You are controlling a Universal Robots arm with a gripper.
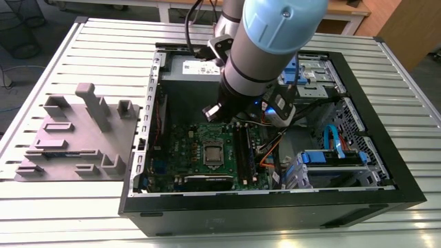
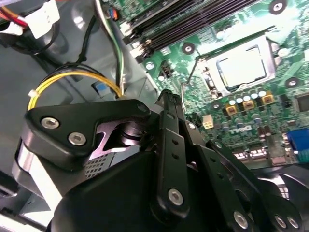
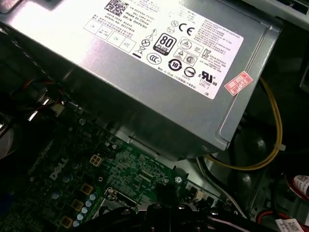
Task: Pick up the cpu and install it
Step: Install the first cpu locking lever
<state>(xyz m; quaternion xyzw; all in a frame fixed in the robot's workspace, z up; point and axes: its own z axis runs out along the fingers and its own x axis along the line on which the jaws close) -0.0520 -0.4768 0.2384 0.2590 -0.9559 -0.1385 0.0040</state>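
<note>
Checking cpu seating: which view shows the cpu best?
The second wrist view: the cpu lies flat in the socket frame, unobstructed. The exterior view shows it small on the motherboard, below the arm.

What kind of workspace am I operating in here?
Most likely a lab bench for computer assembly: an open desktop case lies on a slatted metal table, with a grey moulded parts tray beside it.

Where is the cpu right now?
The cpu sits in the motherboard socket inside the open computer case, beside the memory slots in the second wrist view. In the exterior view it lies just below the gripper.
</note>
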